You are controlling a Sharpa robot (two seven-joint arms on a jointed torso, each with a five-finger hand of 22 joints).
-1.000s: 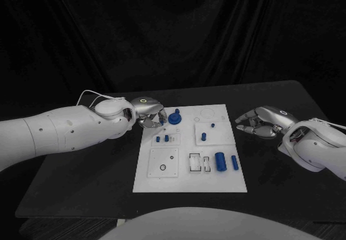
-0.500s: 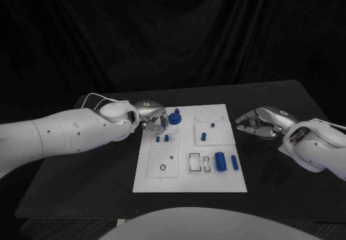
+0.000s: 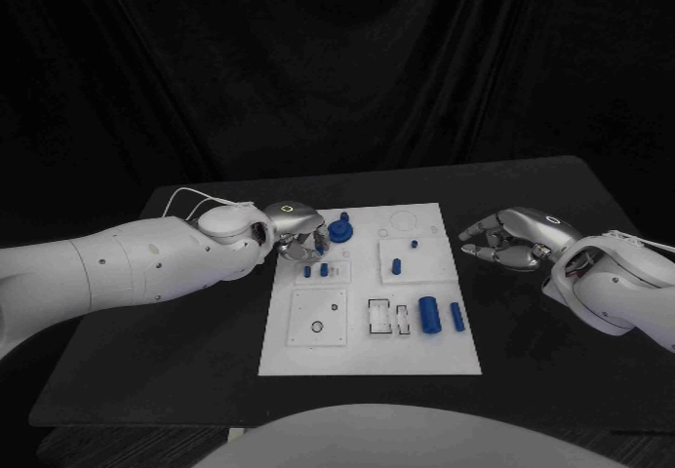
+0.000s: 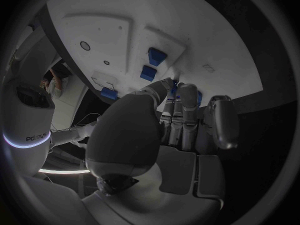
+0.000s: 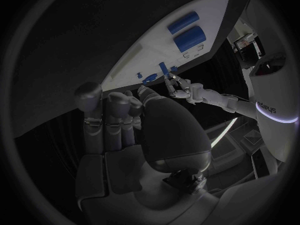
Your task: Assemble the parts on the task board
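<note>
Left hand [image 3: 297, 232] has crept over the task board [image 3: 372, 356] far-left corner; fingers clamped on a blue part [image 3: 342, 228], seating it. Right hand [image 3: 509, 237] idle, curled on nothing.

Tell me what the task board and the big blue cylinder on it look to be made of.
Task board: likely rigid plastic, matte white, with moulded recesses and raised panels. Big blue cylinder: probably plastic too, smooth and evenly coloured with a faint sheen; painted metal cannot be ruled out.

Head camera high above the worktop [image 3: 563, 195], wrist cameras close behind each robot hand, all sharing the task board [image 3: 373, 292].
</note>
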